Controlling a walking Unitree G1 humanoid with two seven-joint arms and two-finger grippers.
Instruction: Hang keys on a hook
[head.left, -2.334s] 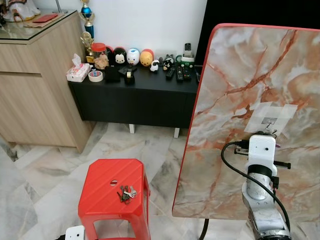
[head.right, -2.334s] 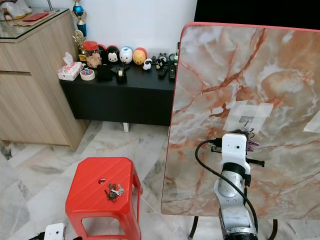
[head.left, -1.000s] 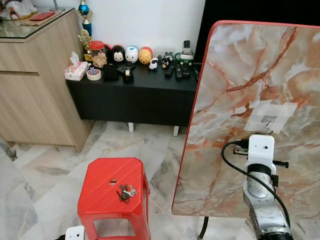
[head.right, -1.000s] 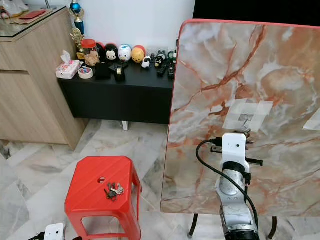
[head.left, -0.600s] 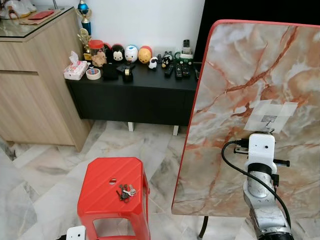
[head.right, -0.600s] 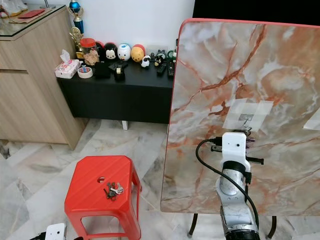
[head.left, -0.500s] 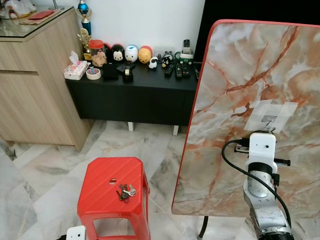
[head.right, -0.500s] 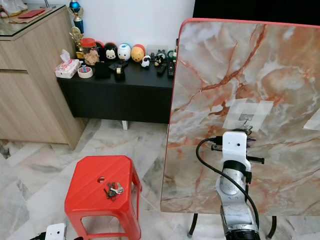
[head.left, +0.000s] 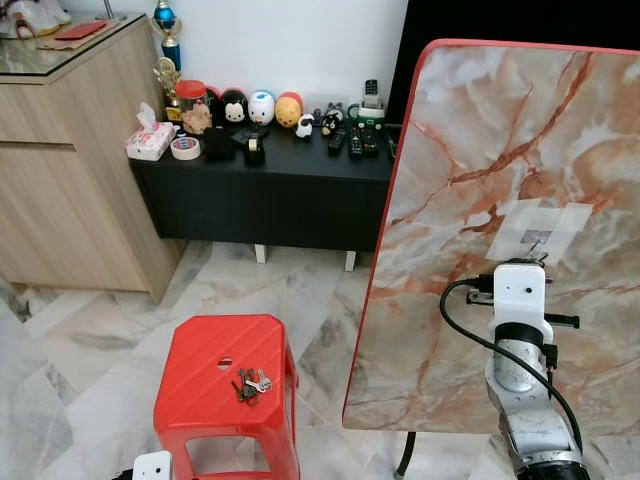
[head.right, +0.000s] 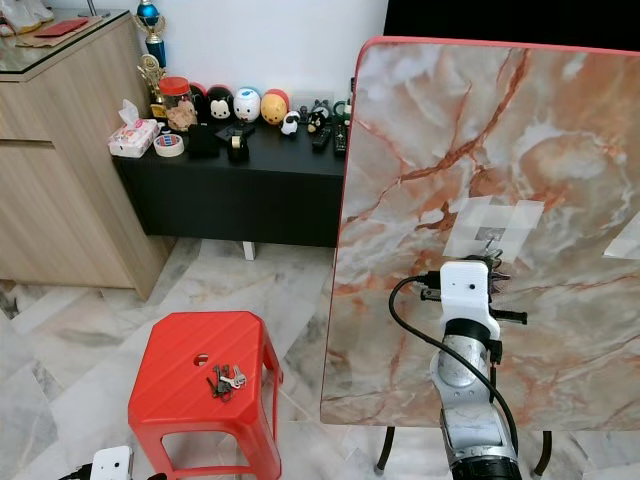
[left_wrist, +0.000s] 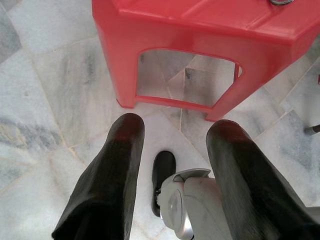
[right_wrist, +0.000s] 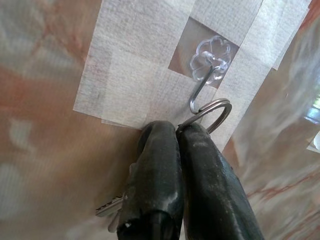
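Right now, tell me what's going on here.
The right gripper pinches a silver key ring with keys against the upright marble-patterned board, its ring at the tip of the clear plastic hook, not clearly seated. The left gripper hangs open beside the red plastic stool, where another bunch of keys lies.

A stool (head.left: 225, 385) is set on the floor to the left, with a bunch of keys (head.left: 250, 384) laid near the middle of its top. To the right, an upright board (head.left: 500, 180) is stood, with a hook (right_wrist: 209, 64) taped near the middle of its visible face. Behind the stool, a low cabinet (head.left: 270, 195) is placed against the wall, with small items lined along its back edge.
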